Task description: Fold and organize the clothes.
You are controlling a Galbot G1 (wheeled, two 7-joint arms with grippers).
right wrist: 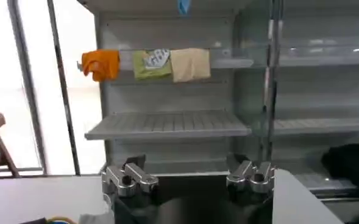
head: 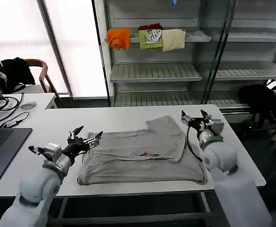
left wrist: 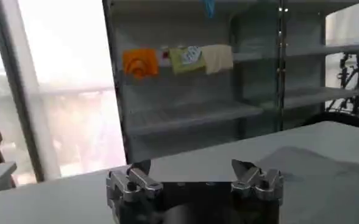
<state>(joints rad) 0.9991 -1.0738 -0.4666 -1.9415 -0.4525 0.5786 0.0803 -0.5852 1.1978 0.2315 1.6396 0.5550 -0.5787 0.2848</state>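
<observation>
The T-shirt (head: 140,156) is spread, partly folded, on the counter (head: 119,118) between both sets of jaws. The left gripper (head: 86,137) and right gripper (head: 196,117) are held wide open, empty. Light, limp fabric is judged; pinching at corner edges is advised.

Lighting: strong daylight from the windows (head: 76,42) left of the shelving unit (head: 175,71), blown out to white glare. White table (head: 128,120) evenly lit; soft shadows beneath it. Wrist views: hazy, shelving soft, near foreground blurred. Head view: sharper, slight bending toward the edges.
</observation>
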